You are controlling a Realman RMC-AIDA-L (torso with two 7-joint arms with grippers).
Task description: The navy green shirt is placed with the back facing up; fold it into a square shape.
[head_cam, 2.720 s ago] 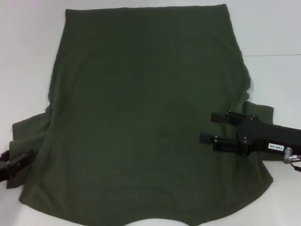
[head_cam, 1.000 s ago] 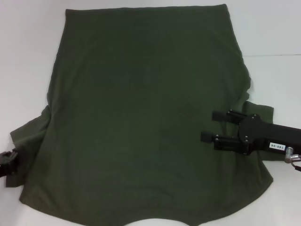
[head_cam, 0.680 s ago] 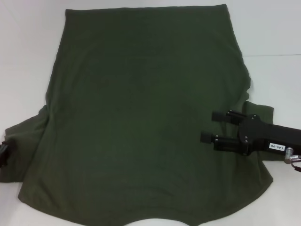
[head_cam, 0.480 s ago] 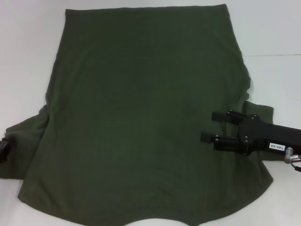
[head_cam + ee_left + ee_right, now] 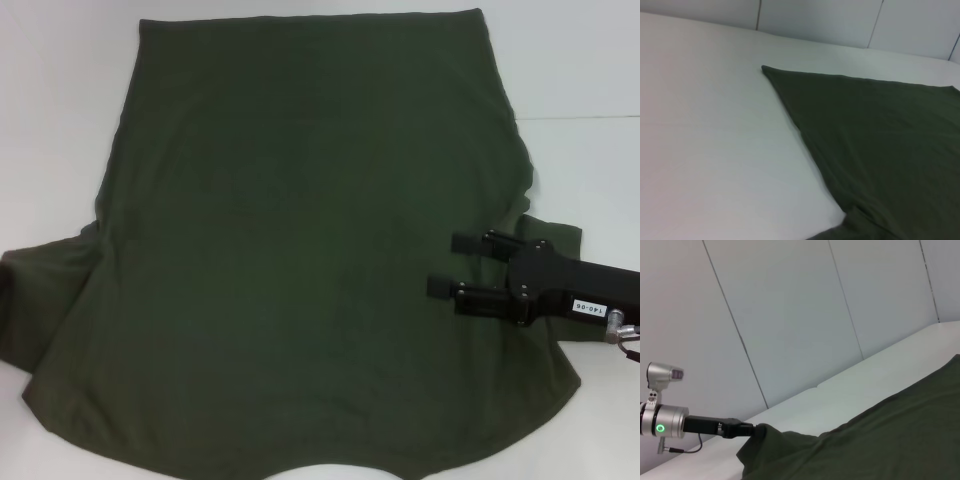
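The right gripper [image 5: 447, 265] hangs over the right side of the navy green shirt [image 5: 310, 250], its two black fingers [image 5: 468, 245] parted and pointing inward across the cloth, nothing between them. Whether the fingertips touch the fabric cannot be told from the head view.

The left gripper [image 5: 747, 429] is out of the head view altogether — only the right wrist view catches it, at the far side of the garment. There its dark fingers meet the bunched edge of the left sleeve [image 5: 40, 290], and the cloth rises in a peak at that spot; in my judgement it has hold of the sleeve, though the pinch itself is too small to confirm.

The shirt lies spread, plain side up, on the white table [image 5: 590, 60]. Its long axis runs away from the robot, hem at the far end, neckline nearest. The body of the shirt lies inward from each gripper, so a sleeve fold would carry cloth toward the centre line; the left arm looks better placed for it.

The left wrist view shows only the far hem corner [image 5: 764, 68] and open table — no fingers.
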